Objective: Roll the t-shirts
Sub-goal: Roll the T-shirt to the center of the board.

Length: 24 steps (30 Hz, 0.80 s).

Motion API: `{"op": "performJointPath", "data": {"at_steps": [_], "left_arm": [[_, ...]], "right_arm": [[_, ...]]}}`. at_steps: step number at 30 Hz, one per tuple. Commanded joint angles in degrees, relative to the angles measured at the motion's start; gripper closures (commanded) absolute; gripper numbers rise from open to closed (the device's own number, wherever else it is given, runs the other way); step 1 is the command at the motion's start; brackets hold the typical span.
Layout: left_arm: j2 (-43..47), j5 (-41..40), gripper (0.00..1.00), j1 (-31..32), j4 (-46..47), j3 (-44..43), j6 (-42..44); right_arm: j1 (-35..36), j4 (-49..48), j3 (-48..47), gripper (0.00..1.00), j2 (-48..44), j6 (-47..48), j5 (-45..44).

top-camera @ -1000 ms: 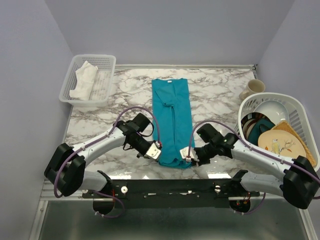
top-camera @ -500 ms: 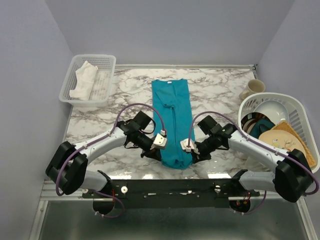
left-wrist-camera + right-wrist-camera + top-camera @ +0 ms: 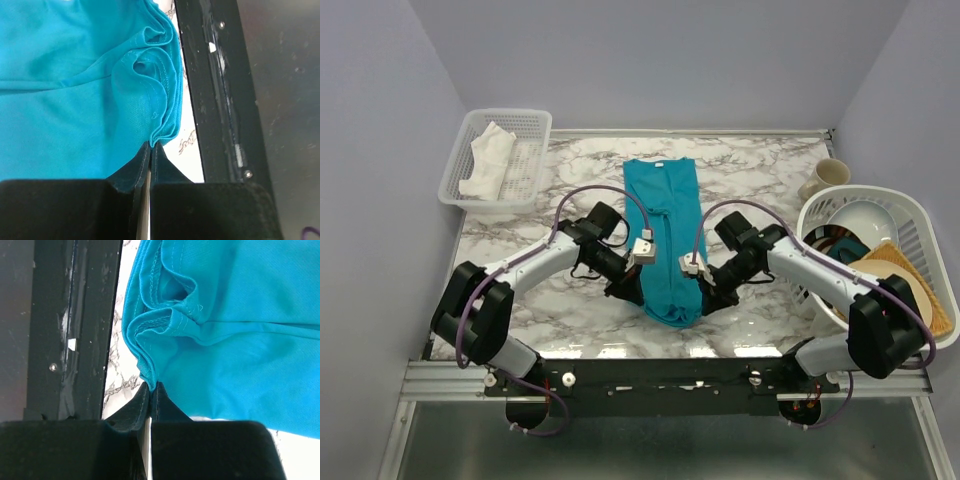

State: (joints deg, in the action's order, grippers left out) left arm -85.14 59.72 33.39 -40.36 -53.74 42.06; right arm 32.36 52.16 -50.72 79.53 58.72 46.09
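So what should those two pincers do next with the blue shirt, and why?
Probably carry the near hem a little farther toward the collar and lay it on the t-shirt. The left pincer and right pincer are each shut on a bunched corner of that hem, while the rest lies flat and unrolled on the table.

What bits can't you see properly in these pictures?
- Top view: the t-shirt's near corners are hidden under the left gripper and the right gripper.
- Wrist views: most of the t-shirt is cut off by the picture edges.
- Top view: the mug is partly behind the dish basket.
- Top view: the white cloth is too crumpled to identify.
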Motion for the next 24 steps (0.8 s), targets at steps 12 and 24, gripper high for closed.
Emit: {"op": "performJointPath", "data": {"at_steps": [12, 24], "left_arm": [[-7.48, -1.89, 0.91, -4.38, -2.10, -3.92, -23.65], [-12.84, -5.14, 0.87, -8.60, 2.48, -1.81, -38.11]], "right_arm": [[-7.05, 12.69, -11.68, 0.91, 13.97, -3.00, 6.21], [-8.72, 15.25, -16.51, 0.91, 23.21, -3.34, 5.68]]}}
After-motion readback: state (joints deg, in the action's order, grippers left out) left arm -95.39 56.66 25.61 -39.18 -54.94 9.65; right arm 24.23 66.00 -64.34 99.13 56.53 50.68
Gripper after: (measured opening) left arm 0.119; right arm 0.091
